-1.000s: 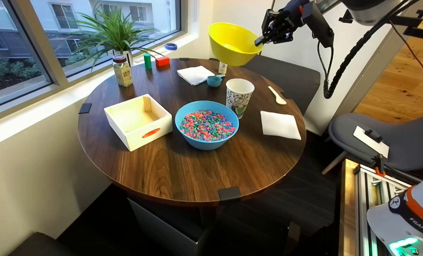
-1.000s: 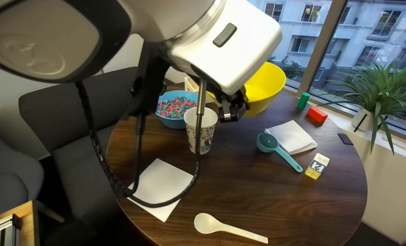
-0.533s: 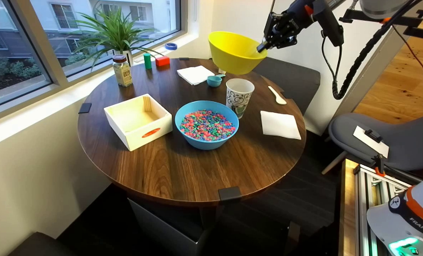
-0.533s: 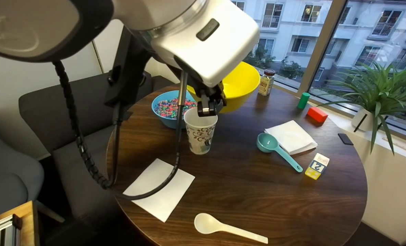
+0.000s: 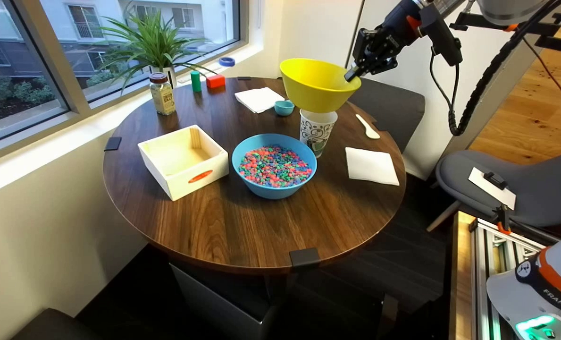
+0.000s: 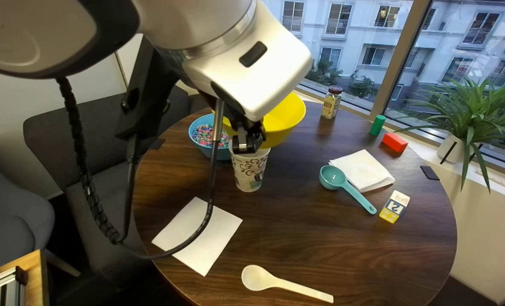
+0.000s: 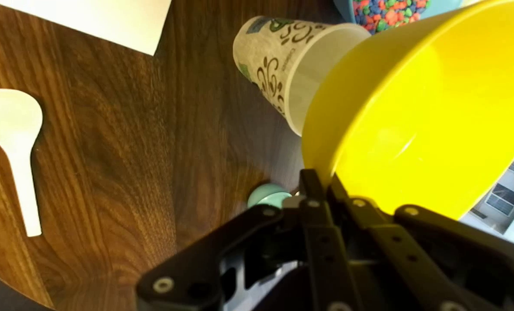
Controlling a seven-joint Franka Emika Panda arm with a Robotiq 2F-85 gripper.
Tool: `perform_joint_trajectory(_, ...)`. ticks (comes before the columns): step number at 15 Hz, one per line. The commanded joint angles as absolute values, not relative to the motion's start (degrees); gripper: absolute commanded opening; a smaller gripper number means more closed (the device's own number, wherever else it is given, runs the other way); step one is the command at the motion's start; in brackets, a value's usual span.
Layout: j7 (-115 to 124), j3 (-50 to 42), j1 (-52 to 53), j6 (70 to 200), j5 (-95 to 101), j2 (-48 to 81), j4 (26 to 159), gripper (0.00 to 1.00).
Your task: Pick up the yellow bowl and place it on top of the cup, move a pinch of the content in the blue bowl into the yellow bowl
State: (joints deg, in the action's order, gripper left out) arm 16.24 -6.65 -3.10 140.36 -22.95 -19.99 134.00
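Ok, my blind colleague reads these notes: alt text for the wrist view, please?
A black pincer grips a yellow bowl by its rim; the bowl partly hides a patterned cup. A pale spoon lies on the wooden table; at the top edge, multicoloured bits show in a blue bowl.

Blue bowl (image 5: 273,193) beside cup (image 5: 316,134), room toward spoon (image 6: 281,284)

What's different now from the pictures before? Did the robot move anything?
The gripper brought the yellow bowl lower, closer to the cup, holding it all along; nothing was let go. I can't tell if they touch. The cup, blue bowl and white spoon stayed put.
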Motion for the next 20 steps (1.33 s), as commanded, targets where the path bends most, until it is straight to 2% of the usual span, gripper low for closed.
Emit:
perform_joint_trajectory(1,14.6,-7.2,-3.2,138.0,-24.6,-21.1,134.8,0.01)
perform_joint_trajectory(20,13.5,-6.6,-3.7,137.6,-22.5,-20.7,136.3,0.01)
